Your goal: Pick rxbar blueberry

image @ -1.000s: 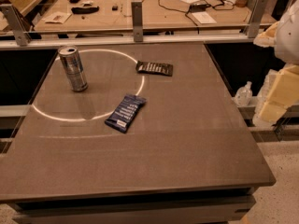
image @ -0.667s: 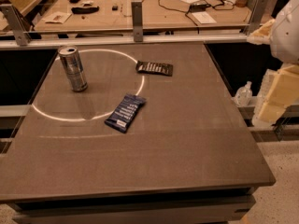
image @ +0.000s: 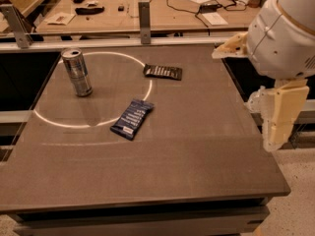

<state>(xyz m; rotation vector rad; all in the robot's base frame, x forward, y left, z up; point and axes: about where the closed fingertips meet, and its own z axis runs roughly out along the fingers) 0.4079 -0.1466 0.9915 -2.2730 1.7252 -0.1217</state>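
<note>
The rxbar blueberry [image: 132,118] is a flat dark-blue wrapper with white text lines. It lies diagonally near the middle of the brown table [image: 197,161], on the lower right arc of a white ring. My arm's white housing and cream parts stand at the right edge of the view. The gripper [image: 230,47] is the pair of cream fingers, one sticking out to the left and one pointing down, over the table's far right edge. It is well to the right of the bar and beyond it, and it holds nothing that I can see.
A black-brown bar wrapper [image: 163,72] lies beyond the blue bar at the ring's right side. A silver can [image: 78,73] stands upright inside the ring at the left. A metal rail [image: 142,16] and a workbench with cables [image: 197,4] lie behind the table.
My arm has swung left into the view from the right edge, and it now reaches over the table's far right edge. The bars and the can have not moved.
</note>
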